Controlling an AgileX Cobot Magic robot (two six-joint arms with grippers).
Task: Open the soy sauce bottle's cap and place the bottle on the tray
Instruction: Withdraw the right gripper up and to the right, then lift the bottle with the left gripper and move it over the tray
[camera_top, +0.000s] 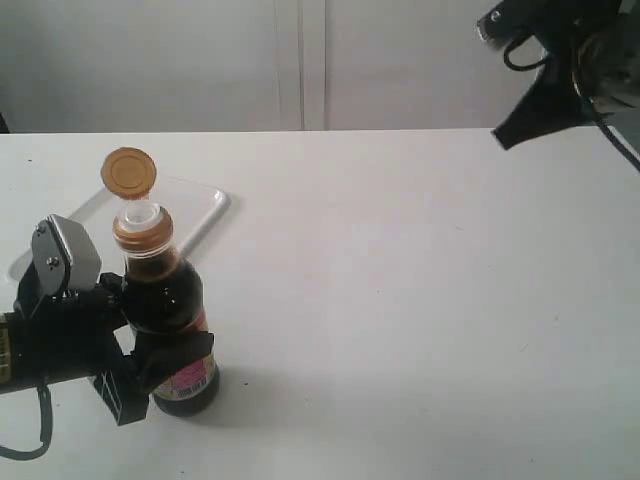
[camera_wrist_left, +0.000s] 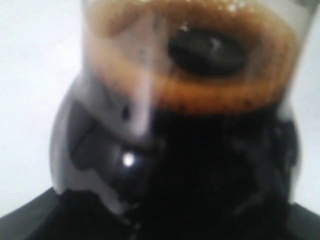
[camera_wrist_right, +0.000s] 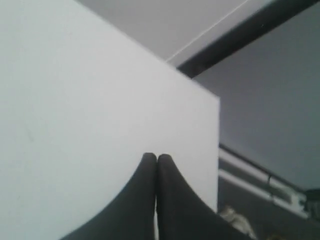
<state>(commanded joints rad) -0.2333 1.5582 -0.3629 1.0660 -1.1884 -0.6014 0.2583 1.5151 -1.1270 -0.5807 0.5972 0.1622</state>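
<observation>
Here the soy sauce bottle (camera_top: 172, 320) stands upright in the lower left of the exterior frame, long axis vertical, neck pointing up, its base on the white desk (camera_top: 420, 300). It is clear glass filled with dark brown liquid, rounded at the shoulder, with a pink and yellow label low on its side. The cap (camera_top: 129, 172), a round golden-brown disc, is flipped open and tilted back above the neck, its flat inner face toward the camera; below it the white pour spout (camera_top: 140, 213) shows inside a ribbed golden collar.

The left claw (camera_top: 150, 355), black with a grey metal block behind it, is clenched around the bottle's lower body from the left edge of the frame. In the left wrist view the bottle (camera_wrist_left: 190, 125) fills the frame, blurred, with foam at the liquid's surface.

The tray (camera_top: 205, 215), white with a rounded corner, lies behind the bottle, mostly hidden.

The right claw (camera_top: 520, 125) hangs at the upper right, partly cut off; its wrist view shows the black fingers (camera_wrist_right: 140, 200) pressed together, holding nothing.
</observation>
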